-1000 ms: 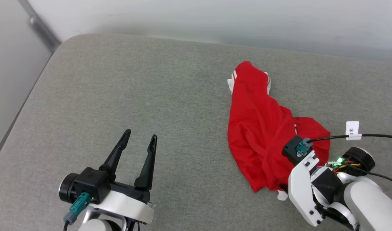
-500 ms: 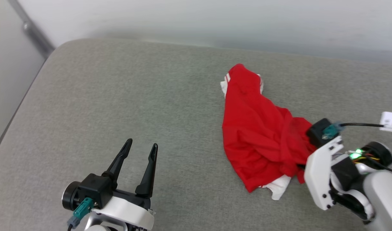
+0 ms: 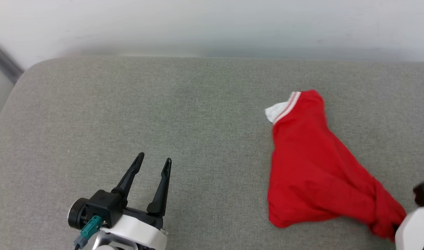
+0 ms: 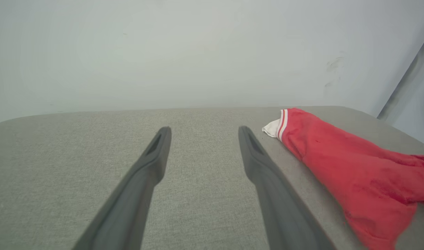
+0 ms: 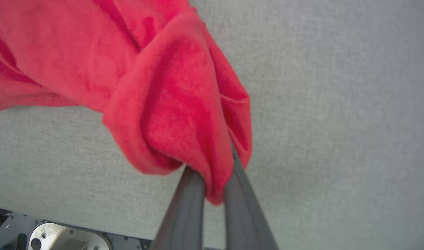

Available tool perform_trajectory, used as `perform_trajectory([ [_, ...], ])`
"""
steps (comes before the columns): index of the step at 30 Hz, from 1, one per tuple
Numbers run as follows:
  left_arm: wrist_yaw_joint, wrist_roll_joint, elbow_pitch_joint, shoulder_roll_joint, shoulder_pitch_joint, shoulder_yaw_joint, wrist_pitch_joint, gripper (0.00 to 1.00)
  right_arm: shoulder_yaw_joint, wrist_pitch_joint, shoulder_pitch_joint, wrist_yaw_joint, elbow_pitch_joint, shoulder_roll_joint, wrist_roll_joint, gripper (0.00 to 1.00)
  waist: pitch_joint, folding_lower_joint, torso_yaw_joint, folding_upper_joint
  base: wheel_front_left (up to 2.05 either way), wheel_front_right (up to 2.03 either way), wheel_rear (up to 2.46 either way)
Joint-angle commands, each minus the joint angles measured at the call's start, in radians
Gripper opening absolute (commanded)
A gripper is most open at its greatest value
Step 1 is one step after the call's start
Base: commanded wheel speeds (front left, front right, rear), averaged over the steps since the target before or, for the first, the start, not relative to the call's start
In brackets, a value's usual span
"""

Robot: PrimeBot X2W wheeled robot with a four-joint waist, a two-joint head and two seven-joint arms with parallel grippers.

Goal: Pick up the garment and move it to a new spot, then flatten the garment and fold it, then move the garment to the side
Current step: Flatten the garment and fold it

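Closest to me, low on the left, is the robot's left gripper (image 3: 154,158). Its two long dark fingers (image 4: 153,163) stand wide apart with nothing between them, a little above the grey cloth-covered desk (image 3: 128,104).

Low on the right is the right gripper (image 5: 213,196). Its fingers (image 5: 189,208) are squeezed close together on a thick bunch of the bright red soft T-shirt (image 3: 312,173). The very tips are buried in the cloth, so I cannot see them.

The red T-shirt lies on the right side of the desk, well apart from the left gripper. From the pinched end it runs away from the robot in a long wrinkled shape (a bit like a fat red carrot). The pinched end looks lifted up off the desk, and the rest lies on the grey cloth.

At the far end of the T-shirt a small white sleeve piece with red and white stripes (image 3: 279,110) sticks out to the left.

Behind the desk is a plain pale wall (image 3: 212,24).
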Motion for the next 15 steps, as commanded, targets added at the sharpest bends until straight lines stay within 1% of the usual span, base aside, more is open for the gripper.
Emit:
perform_trajectory([
  [1,-0.006,0.003,0.003,-0.002,0.010,0.003,-0.003,1.00,-0.006,-0.001,0.033,-0.001,-0.003,0.024,-0.007,0.00,0.001,0.0000,-0.002,0.0000,0.00,0.00,0.00],
  [3,-0.008,0.005,0.008,-0.005,0.009,0.000,-0.003,1.00,-0.020,-0.006,0.083,-0.001,0.005,0.066,-0.015,0.00,-0.001,0.0000,-0.004,0.0000,0.00,0.00,0.00],
  [8,-0.015,0.010,0.019,-0.009,0.007,-0.004,-0.003,1.00,0.018,-0.037,0.149,-0.001,0.045,0.148,-0.030,0.00,-0.007,0.0000,-0.006,0.0000,0.00,0.00,0.00],
  [11,-0.018,0.010,0.026,-0.011,0.008,-0.011,-0.003,1.00,0.048,-0.062,0.148,-0.001,0.078,0.161,-0.048,0.00,-0.016,0.0000,-0.006,0.0000,0.00,0.00,0.00],
  [12,-0.019,0.010,0.029,-0.011,0.009,-0.013,-0.003,1.00,0.055,-0.073,0.140,-0.001,0.082,0.159,-0.050,0.05,-0.021,0.0000,-0.006,0.0000,0.00,0.00,0.00],
  [13,-0.020,0.010,0.030,-0.010,0.011,-0.015,-0.002,1.00,0.057,-0.089,0.126,-0.001,0.081,0.160,-0.052,0.67,-0.025,0.0000,-0.007,0.0000,0.00,0.00,0.00],
  [14,-0.019,0.009,0.031,-0.010,0.013,-0.017,-0.001,1.00,0.052,-0.092,0.115,-0.001,0.084,0.164,-0.048,1.00,-0.029,0.0000,-0.008,0.0000,0.00,0.00,0.00],
  [15,-0.018,0.007,0.031,-0.009,0.015,-0.018,0.000,1.00,0.066,-0.099,0.104,-0.001,0.074,0.153,-0.041,1.00,-0.034,0.0000,-0.009,0.0000,0.00,0.00,0.00],
])
